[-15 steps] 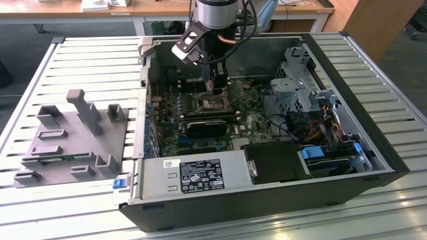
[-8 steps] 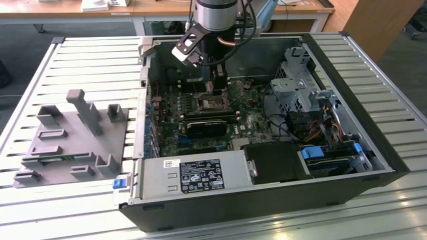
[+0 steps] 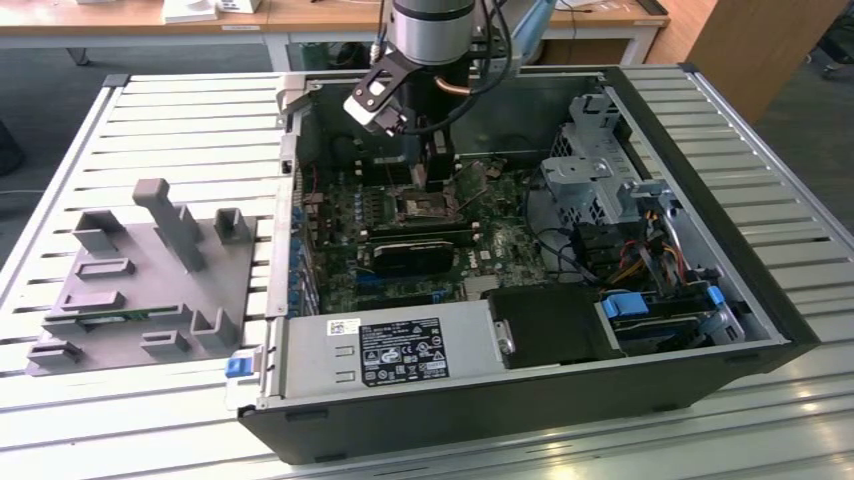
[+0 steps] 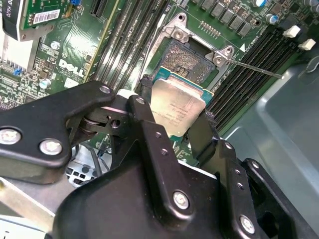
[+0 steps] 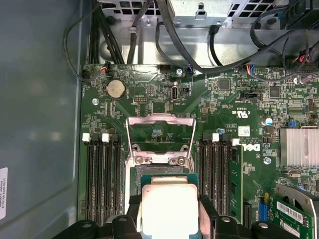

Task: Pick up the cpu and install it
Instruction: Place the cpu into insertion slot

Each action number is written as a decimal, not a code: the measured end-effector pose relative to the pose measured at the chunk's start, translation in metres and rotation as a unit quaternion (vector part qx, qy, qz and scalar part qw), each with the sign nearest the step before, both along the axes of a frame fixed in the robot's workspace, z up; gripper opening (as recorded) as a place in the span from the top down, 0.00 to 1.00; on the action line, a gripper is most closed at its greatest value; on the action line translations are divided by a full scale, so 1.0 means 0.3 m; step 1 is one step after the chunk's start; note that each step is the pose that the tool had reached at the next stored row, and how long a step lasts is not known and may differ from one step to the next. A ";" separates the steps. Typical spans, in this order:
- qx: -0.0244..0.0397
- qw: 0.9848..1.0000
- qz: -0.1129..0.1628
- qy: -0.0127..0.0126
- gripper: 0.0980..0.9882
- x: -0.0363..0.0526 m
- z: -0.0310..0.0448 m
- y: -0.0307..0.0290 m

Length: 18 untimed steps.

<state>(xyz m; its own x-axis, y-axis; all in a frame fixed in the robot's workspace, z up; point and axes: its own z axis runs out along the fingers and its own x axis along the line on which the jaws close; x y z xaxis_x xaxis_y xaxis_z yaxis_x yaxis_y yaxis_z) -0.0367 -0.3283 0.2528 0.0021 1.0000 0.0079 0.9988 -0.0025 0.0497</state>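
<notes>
silver-top cpu (image 4: 178, 110), green-edged, tilted, just above socket

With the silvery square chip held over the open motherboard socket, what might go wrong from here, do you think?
The silvery square cpu, clamped in the black gripper, looks offset from the open socket; lowered askew, it might damage that socket. The raised metal load frame stands close beside the socket; the black fingers could catch it.
</notes>
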 end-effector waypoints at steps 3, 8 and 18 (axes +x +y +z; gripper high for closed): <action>0.000 1.000 0.000 0.000 0.50 0.000 -0.003 0.000; 0.000 1.000 0.000 0.000 0.50 0.000 -0.009 0.000; 0.000 1.000 0.000 0.000 0.50 0.000 -0.016 0.000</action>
